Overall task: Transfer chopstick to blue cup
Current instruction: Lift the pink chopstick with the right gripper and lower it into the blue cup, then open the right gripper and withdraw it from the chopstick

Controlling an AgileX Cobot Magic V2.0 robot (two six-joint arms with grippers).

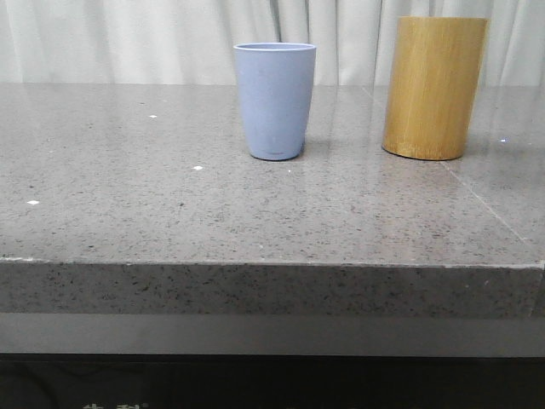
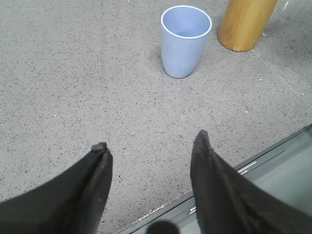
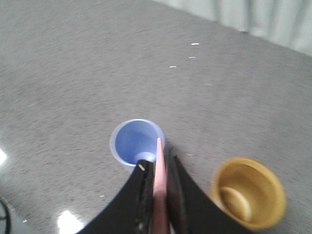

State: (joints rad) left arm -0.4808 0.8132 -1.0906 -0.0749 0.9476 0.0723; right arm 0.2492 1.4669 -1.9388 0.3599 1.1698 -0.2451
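The blue cup (image 1: 275,100) stands upright on the grey stone table, left of the bamboo cylinder. It also shows in the left wrist view (image 2: 185,40) and, seen from above, in the right wrist view (image 3: 136,141). My right gripper (image 3: 157,163) is shut on a pale pink chopstick (image 3: 159,180) and holds it high above the table. The chopstick's tip lies over the cup's rim in that view. My left gripper (image 2: 150,146) is open and empty, low over the table's front edge. Neither gripper shows in the front view.
A yellow-brown bamboo cylinder (image 1: 433,87) stands to the right of the blue cup; it also shows in the left wrist view (image 2: 245,22), and its open top shows in the right wrist view (image 3: 247,197). The table's front edge (image 1: 272,264) runs across the front view. White curtains hang behind.
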